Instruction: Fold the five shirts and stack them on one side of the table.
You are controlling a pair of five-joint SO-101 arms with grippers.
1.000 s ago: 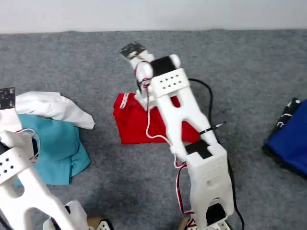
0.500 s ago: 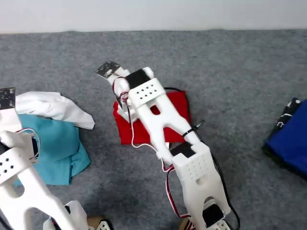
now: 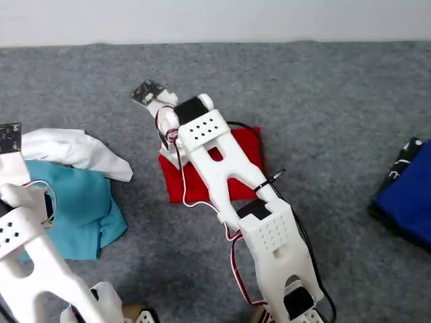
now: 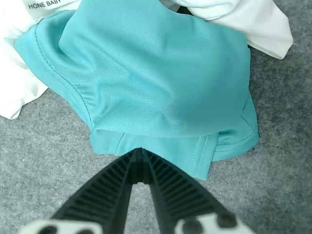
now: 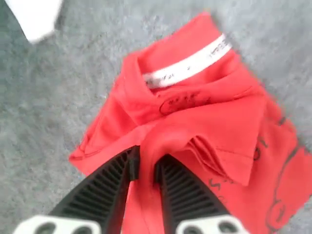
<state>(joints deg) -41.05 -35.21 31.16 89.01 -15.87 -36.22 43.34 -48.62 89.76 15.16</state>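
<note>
Right pincer [image 5: 145, 157]: clenched on a raised fold of the red shirt [image 5: 204, 112], which lies mid-tabletop [image 3: 337, 101] with its collar label facing up. Left pincer [image 4: 142, 155]: jaws pressed together, tips above the hem of the teal shirt [image 4: 156, 78]; no cloth is caught between them. A white shirt [image 3: 74, 149] lies under the teal shirt's far edge. A blue shirt [image 3: 407, 198] lies at the tabletop's right edge, well apart.

white arms [image 3: 269, 235], black ribbed claws [image 5: 145, 158]
</note>
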